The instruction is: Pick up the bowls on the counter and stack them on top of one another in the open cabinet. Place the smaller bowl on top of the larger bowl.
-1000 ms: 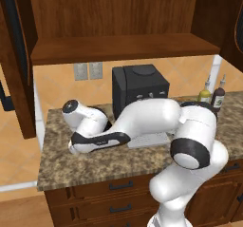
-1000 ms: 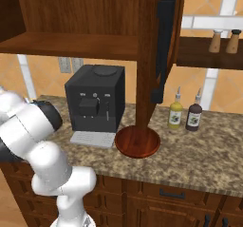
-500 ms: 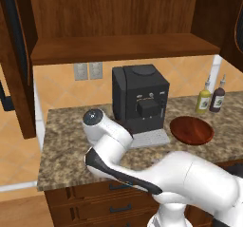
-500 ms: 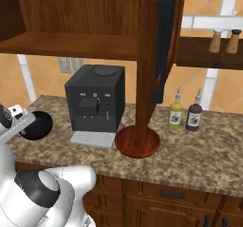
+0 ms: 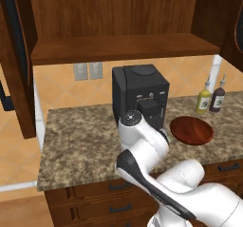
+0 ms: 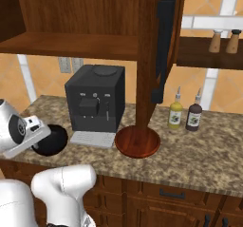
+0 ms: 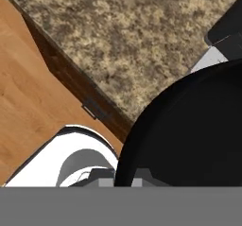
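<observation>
The dark brown wooden wall cabinet (image 5: 123, 48) stood open above me, its plain shelf board waiting as the place where both bowls had to end up. That was why I had something in hand at all.

Below it ran the speckled brown-beige granite counter (image 5: 80, 140) over brown drawers with dark handles (image 5: 95, 207). A boxy black coffee machine (image 5: 140, 95) sat at the back. The wide, shallow reddish-brown bowl (image 5: 191, 130) lay flat on the granite to the machine's right, untouched. By my reckoning it should go up first, as the base of the stack.

And the small glossy black bowl (image 6: 52, 141) was with me, out at the counter's front edge, left of the coffee machine. My two-finger gripper (image 6: 42, 135) was closed down narrow, and from the hand view I judged it pinched on the bowl's rim. The black curve loomed right against the camera, overlapping both the granite edge and the orange-brown wooden floor (image 7: 28, 102), so it looked lifted rather than resting. The fingertips themselves I couldn't make out.

Smallest of all: a yellow-green bottle (image 6: 175, 113) and a dark brown bottle (image 6: 193, 116) stood side by side near the wall — well apart from my bowl.
</observation>
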Motion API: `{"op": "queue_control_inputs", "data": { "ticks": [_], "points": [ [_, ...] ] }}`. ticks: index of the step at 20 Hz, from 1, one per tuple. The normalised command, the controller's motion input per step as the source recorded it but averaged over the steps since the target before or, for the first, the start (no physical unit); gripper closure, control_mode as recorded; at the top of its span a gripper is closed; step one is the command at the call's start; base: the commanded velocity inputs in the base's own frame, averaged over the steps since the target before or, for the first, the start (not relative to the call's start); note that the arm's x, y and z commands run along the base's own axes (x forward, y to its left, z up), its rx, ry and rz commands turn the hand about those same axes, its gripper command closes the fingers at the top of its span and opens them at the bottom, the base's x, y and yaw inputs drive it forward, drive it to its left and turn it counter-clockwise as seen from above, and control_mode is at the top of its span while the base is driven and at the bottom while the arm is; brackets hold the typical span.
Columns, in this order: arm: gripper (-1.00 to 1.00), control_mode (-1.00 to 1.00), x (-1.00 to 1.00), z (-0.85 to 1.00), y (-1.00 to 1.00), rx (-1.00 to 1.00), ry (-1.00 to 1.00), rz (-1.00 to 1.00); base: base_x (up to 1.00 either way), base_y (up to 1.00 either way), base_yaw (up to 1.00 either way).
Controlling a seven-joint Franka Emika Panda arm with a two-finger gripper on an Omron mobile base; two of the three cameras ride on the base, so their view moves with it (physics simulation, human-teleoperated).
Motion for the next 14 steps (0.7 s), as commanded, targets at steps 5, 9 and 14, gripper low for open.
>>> {"op": "queue_control_inputs", "data": {
  "ticks": [5, 9, 14],
  "points": [
    [1.0, -1.0, -0.19, 0.53, -0.89, 0.0, 0.0, 0.0, 0.0, 0.0, 0.0],
    [1.0, -1.0, -0.05, 0.4, -0.85, 0.02, 0.0, 0.0, 0.0, 0.0, 0.0],
    [1.0, -1.0, 0.19, 0.1, -0.94, 0.18, -0.09, 0.0, 0.0, 0.0, 0.0]
  ]
}}
